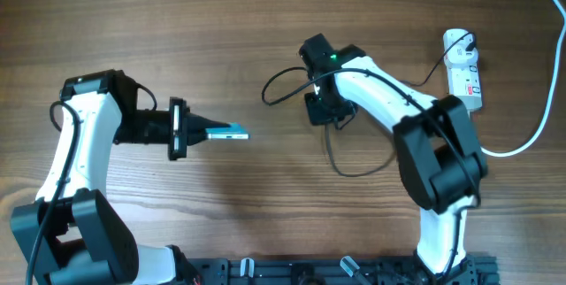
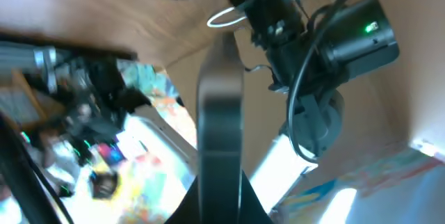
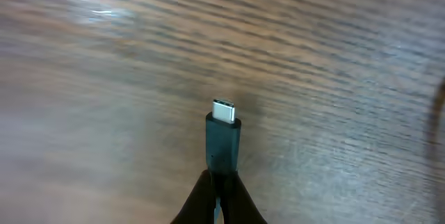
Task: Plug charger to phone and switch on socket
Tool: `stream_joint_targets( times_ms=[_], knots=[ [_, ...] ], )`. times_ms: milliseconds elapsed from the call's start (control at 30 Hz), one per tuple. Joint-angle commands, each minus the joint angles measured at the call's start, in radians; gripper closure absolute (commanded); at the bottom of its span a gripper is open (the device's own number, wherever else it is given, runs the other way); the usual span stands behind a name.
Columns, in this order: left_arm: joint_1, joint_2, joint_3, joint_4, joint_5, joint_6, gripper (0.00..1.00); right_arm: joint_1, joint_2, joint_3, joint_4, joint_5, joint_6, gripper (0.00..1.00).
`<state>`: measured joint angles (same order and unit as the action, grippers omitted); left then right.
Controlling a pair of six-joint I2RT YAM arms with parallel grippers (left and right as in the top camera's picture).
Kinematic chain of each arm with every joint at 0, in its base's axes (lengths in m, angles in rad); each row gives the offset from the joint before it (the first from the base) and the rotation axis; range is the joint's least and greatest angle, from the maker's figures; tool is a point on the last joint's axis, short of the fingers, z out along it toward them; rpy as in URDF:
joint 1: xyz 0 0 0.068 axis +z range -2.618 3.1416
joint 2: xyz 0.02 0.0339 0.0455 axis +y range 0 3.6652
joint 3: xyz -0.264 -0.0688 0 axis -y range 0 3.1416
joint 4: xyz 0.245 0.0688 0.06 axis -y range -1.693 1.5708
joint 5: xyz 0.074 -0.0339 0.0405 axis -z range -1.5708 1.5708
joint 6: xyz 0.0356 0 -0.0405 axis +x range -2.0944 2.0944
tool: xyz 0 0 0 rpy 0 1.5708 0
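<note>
In the left wrist view the phone (image 2: 221,113) is only a blurred dark edge, screen unseen. The left gripper (image 1: 210,130) clamps it on edge. The right gripper (image 3: 220,190), mostly cropped, pinches the charger (image 3: 223,139) behind its connector, over the wooden table (image 1: 177,28). The socket (image 1: 464,73) lies far right. The room beyond is a colourful blur.

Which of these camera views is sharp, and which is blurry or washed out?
Overhead: sharp, evenly lit, only soft shadows. Left wrist: smeared throughout, the phone edge soft, bright washed-out patches low down. Right wrist: charger tip crisp, the table behind it streaked with blur.
</note>
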<state>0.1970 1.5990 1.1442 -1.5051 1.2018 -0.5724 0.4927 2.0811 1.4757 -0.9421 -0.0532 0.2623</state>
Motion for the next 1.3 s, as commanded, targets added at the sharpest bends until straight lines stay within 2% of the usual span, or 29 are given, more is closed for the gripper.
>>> stream_joint_targets(
  times_ms=[0, 67, 267, 533, 800, 833, 967, 1067, 1267],
  knots=[
    [-0.005, -0.016, 0.004, 0.09, 0.042, 0.23, 0.96, -0.028, -0.188, 0.021, -0.013, -0.173, -0.116, 0.96],
    [-0.005, -0.016, 0.004, 0.147, 0.039, 0.288, 0.96, -0.031, -0.269, 0.021, -0.044, -0.192, -0.133, 0.96],
    [-0.005, -0.016, 0.004, 0.351, 0.039, 0.277, 0.96, -0.031, -0.407, 0.02, -0.168, -0.275, -0.233, 0.96],
    [-0.005, -0.016, 0.004, 0.625, 0.038, 0.266, 0.96, -0.028, -0.417, 0.005, -0.224, -0.72, -0.384, 0.96],
    [-0.042, -0.016, 0.004, 0.802, 0.037, 0.266, 0.96, 0.07, -0.417, 0.005, -0.171, -0.741, -0.388, 0.96],
    [-0.049, -0.016, 0.004, 0.814, 0.038, 0.266, 0.96, 0.085, -0.417, 0.005, -0.162, -0.74, -0.372, 0.96],
    [-0.079, -0.016, 0.004, 0.868, 0.034, 0.22, 0.96, 0.151, -0.416, 0.005, -0.096, -0.655, -0.151, 0.96],
    [-0.089, -0.016, 0.004, 0.925, 0.034, 0.172, 0.96, 0.198, -0.416, 0.005, -0.06, -0.644, -0.113, 0.96],
    [-0.089, -0.016, 0.004, 0.943, 0.026, 0.172, 0.96, 0.257, -0.416, 0.005, 0.014, -0.547, 0.052, 0.96]
  ],
)
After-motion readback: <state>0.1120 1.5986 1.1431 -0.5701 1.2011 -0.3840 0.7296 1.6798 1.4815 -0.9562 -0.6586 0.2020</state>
